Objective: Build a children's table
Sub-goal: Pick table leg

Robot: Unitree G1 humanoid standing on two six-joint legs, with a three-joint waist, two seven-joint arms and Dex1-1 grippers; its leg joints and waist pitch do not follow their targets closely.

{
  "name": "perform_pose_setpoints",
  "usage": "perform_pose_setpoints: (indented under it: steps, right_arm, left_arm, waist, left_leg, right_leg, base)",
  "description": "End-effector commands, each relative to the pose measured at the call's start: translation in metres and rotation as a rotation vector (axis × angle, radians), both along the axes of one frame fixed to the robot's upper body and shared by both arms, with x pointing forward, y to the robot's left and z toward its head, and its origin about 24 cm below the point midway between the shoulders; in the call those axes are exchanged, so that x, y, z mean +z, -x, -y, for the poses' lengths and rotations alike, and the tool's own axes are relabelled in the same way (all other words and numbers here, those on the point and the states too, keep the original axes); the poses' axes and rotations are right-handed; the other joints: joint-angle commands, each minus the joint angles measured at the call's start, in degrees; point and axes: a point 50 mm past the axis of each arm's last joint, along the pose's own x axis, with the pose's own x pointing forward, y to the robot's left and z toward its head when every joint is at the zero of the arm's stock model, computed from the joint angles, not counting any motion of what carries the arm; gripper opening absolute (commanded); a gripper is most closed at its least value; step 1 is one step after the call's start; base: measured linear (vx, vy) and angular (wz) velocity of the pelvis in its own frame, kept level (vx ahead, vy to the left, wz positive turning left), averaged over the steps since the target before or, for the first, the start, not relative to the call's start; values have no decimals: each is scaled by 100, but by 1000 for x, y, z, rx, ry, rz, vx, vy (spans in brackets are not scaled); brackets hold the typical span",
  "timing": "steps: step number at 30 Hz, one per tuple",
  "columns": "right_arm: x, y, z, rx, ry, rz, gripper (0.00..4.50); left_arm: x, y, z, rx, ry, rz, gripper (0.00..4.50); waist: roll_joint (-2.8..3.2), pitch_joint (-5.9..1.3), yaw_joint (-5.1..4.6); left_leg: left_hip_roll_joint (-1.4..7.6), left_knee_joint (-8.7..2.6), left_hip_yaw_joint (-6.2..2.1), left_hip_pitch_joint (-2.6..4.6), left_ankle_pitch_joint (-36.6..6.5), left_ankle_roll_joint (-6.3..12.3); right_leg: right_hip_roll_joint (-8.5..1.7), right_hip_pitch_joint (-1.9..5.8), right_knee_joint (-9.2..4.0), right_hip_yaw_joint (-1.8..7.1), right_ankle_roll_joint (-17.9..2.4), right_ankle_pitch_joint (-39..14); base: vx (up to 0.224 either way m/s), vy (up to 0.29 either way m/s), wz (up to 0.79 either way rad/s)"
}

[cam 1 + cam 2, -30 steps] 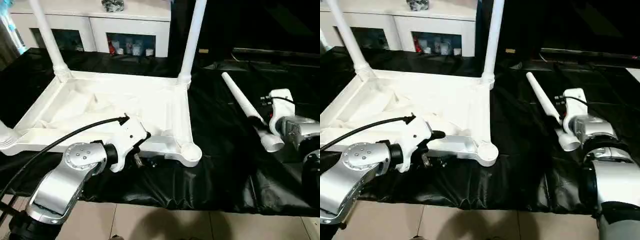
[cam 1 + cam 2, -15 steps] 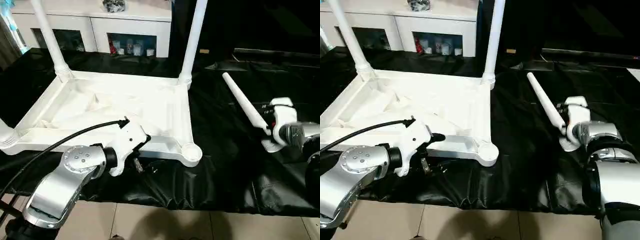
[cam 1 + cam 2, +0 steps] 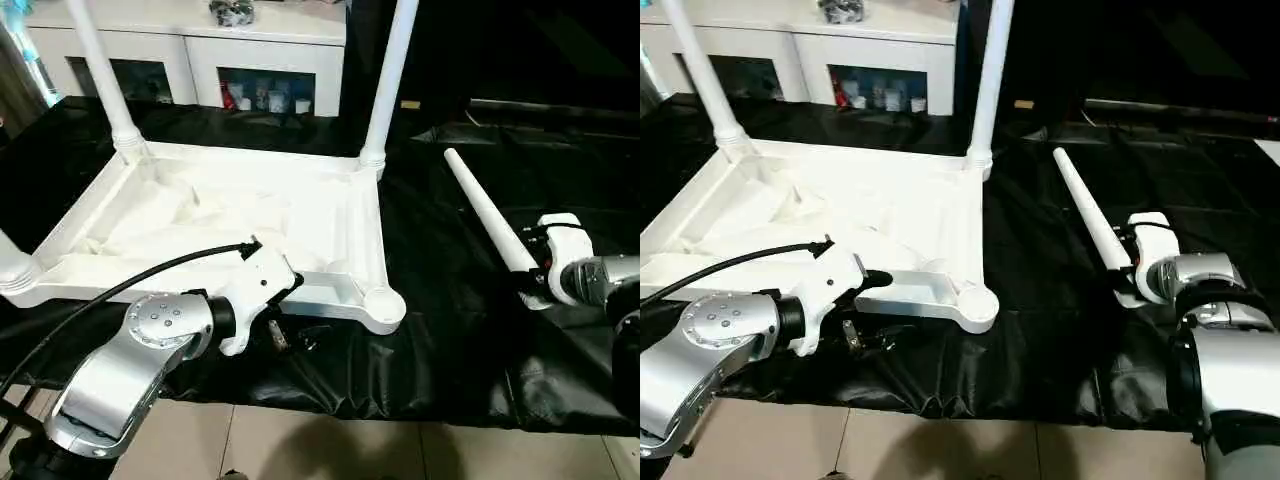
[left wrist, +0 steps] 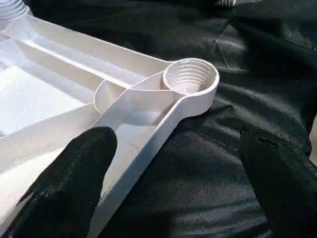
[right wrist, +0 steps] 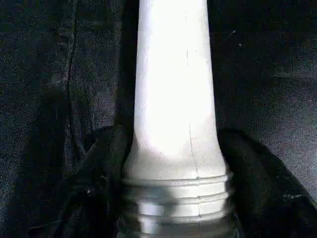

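The white tabletop [image 3: 250, 225] is lying upside down on the desk [image 3: 450, 330], which is wearing a black cover. Its ribbed underside is facing up. Two white legs are standing up in its far corners, the far left leg [image 3: 100, 75] and the far right leg [image 3: 388, 80]. A bit of another leg [image 3: 8, 262] is showing at the near left corner. The near right corner socket [image 4: 189, 79] is sitting open, and its round hole is showing rings inside.

The left end effector [image 4: 178, 183] is hanging just by the near edge of the tabletop, close to that open socket. Its two black fingers [image 4: 74, 183] are standing wide apart. One finger is sitting over the white rim and the other is over the black cover. It is holding nothing.

The loose leg [image 3: 490, 220] is lying flat on the black cover, to the right of the tabletop and well apart from it. Its thin end is pointing away from the robot. The right end effector [image 5: 176, 198] is sitting at the thick end with the rings. Its black fingers [image 5: 94, 188] are hugging that end, one on each side, touching it.

A white cabinet [image 3: 200, 50] is standing behind the desk.
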Motion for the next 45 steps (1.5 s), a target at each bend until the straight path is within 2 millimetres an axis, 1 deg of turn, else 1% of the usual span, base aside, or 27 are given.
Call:
perform_pose_setpoints:
  steps: [1,3,4,7,11,13,14,15,16,18,19,22,23,24,25,26,30,33,34,35,37,38,40,42,43,44,45]
  right_arm:
    - [-6,6,3,-36,-16,-22,265]
    - [-4,3,2,-58,-42,21,264]
    - [-2,1,2,-61,-46,45,264]
    - [6,-7,0,-97,-105,162,264]
    - [13,-14,-1,-147,-194,321,264]
    - [13,-15,-2,-148,-206,350,264]
    - [13,-16,-4,-150,-218,371,264]
    - [13,-16,-4,-151,-224,381,264]
    - [14,-19,-9,-142,-262,445,264]
    - [15,-20,-12,-137,-287,484,264]
    - [18,-23,-18,-112,-350,551,264]
    - [22,-25,-36,42,-485,689,264]
    - [21,-23,-43,101,-530,707,264]
    - [21,-21,-48,138,-596,755,264]
    - [22,-18,-53,162,-662,802,264]
    - [23,-13,-57,165,-767,870,264]
    - [24,-8,-63,190,-881,903,263]
    - [27,-1,-76,265,-1007,915,263]
    - [27,8,-92,393,-1090,882,263]
    - [27,8,-92,393,-1090,882,263]
    - [27,17,-108,511,-1137,827,263]
    - [28,22,-115,565,-1164,801,263]
    - [28,24,-120,592,-1176,789,263]
    - [26,28,-136,681,-1167,732,263]
    - [26,29,-138,689,-1166,726,263]
    - [24,30,-143,711,-1149,705,263]
    - [24,31,-144,714,-1146,703,263]
  left_arm:
    - [5,0,3,-12,1,29,450]
    - [6,-2,2,-5,6,34,450]
    - [6,-3,2,-3,12,36,450]
    - [7,-5,3,5,37,41,450]
    - [12,-10,11,21,142,40,450]
    - [13,-12,13,25,167,38,450]
    - [14,-13,14,27,181,41,450]
    - [15,-14,15,29,189,41,450]
    - [17,-20,21,47,247,44,450]
    - [19,-23,24,57,281,46,450]
    - [21,-27,28,70,324,45,450]
    - [28,-34,36,102,423,42,450]
    - [29,-36,38,109,453,36,450]
    - [32,-38,42,114,497,27,450]
    - [35,-39,45,117,540,16,450]
    - [39,-41,50,115,598,1,450]
    - [41,-43,54,112,629,-4,450]
    - [44,-46,58,116,653,-3,450]
    - [49,-48,61,121,697,-7,450]
    - [49,-48,61,121,697,-7,450]
    - [53,-50,66,120,732,-18,450]
    - [55,-51,69,119,759,-31,450]
    - [57,-52,71,119,774,-39,450]
    - [64,-57,78,108,833,-57,450]
    - [65,-57,79,107,840,-58,450]
    - [70,-60,81,107,872,-65,450]
    - [70,-60,81,107,877,-67,450]
  waist:
    - [-29,-392,3]
    - [-82,-395,-4]
    - [-66,-400,-1]
    - [-116,-405,-18]
    - [-85,-416,-15]
    - [-98,-425,-9]
    - [-69,-424,-24]
    - [-80,-428,-28]
    - [-48,-425,-30]
    - [-63,-433,-40]
    - [-81,-435,-49]
    - [-78,-439,-51]
    - [-72,-441,-55]
    - [-81,-450,-58]
    - [-89,-435,-32]
    - [-99,-454,-28]
    - [-99,-459,22]
    - [-116,-441,20]
    - [-127,-431,34]
    - [-117,-446,54]
    - [-141,-443,39]
    - [-128,-429,58]
    - [-153,-435,38]
    - [-150,-425,42]
    - [-171,-423,43]
    - [-159,-417,50]
    - [-164,-423,50]
  left_leg:
    - [43,-334,5,57,-1735,-33]
    - [38,-332,10,51,-1716,-24]
    - [36,-332,6,42,-1671,-23]
    - [37,-320,22,39,-1599,9]
    - [21,-303,46,25,-1473,51]
    - [25,-301,45,24,-1448,71]
    - [15,-298,48,9,-1429,100]
    - [17,-294,45,14,-1434,104]
    - [9,-294,49,12,-1433,117]
    - [17,-298,51,26,-1493,136]
    - [20,-297,49,11,-1515,158]
    - [35,-305,35,-4,-1501,233]
    - [34,-294,45,4,-1459,320]
    - [40,-297,31,-10,-1400,329]
    - [25,-299,63,2,-1377,421]
    - [51,-309,41,-3,-1262,469]
    - [74,-323,26,8,-1092,490]
    - [67,-340,24,16,-1169,476]
    - [57,-341,29,16,-1158,481]
    - [79,-345,16,14,-1111,480]
    - [82,-359,6,0,-1081,436]
    - [72,-358,16,13,-1076,425]
    - [75,-369,5,-7,-1086,405]
    - [64,-359,14,4,-1100,380]
    - [66,-359,19,14,-1118,373]
    - [65,-369,8,6,-1108,351]
    - [68,-368,4,7,-1103,329]
  right_leg:
    - [-325,263,-474,168,-992,-2261]
    - [-328,267,-481,168,-932,-2314]
    - [-335,273,-472,169,-918,-2299]
    - [-337,263,-478,171,-876,-2287]
    - [-322,267,-463,181,-905,-2057]
    - [-325,273,-459,179,-920,-2020]
    - [-313,273,-471,176,-926,-1988]
    - [-311,274,-458,175,-928,-1989]
    - [-305,277,-466,175,-927,-2005]
    - [-305,276,-495,163,-895,-2102]
    - [-310,288,-494,162,-875,-2119]
    - [-329,301,-503,157,-865,-2127]
    - [-317,302,-515,164,-912,-2052]
    - [-322,317,-493,165,-948,-1999]
    - [-317,319,-536,177,-919,-1971]
    - [-324,332,-501,177,-972,-1863]
    - [-336,330,-483,172,-1071,-1778]
    - [-327,327,-521,167,-938,-2023]
    - [-322,336,-541,171,-844,-2095]
    - [-350,337,-533,179,-822,-2068]
    - [-356,343,-543,166,-807,-2145]
    - [-351,336,-567,176,-779,-2175]
    - [-366,343,-575,167,-740,-2272]
    - [-368,323,-598,169,-690,-2410]
    - [-367,315,-608,169,-664,-2460]
    - [-376,316,-628,168,-575,-2567]
    - [-383,316,-622,166,-559,-2576]
  base:
    - [0,0,0]
    - [0,0,0]
    - [0,0,0]
    - [0,0,0]
    - [0,0,0]
    - [0,0,0]
    - [0,0,0]
    - [0,0,0]
    - [0,0,0]
    - [0,0,0]
    - [0,0,0]
    - [0,0,0]
    - [0,0,0]
    - [0,0,0]
    - [0,0,0]
    - [0,0,0]
    - [0,0,0]
    - [0,0,0]
    - [0,0,0]
    - [0,0,0]
    - [0,0,0]
    - [0,0,0]
    - [0,0,0]
    - [0,0,0]
    - [0,0,0]
    - [0,0,0]
    - [0,0,0]
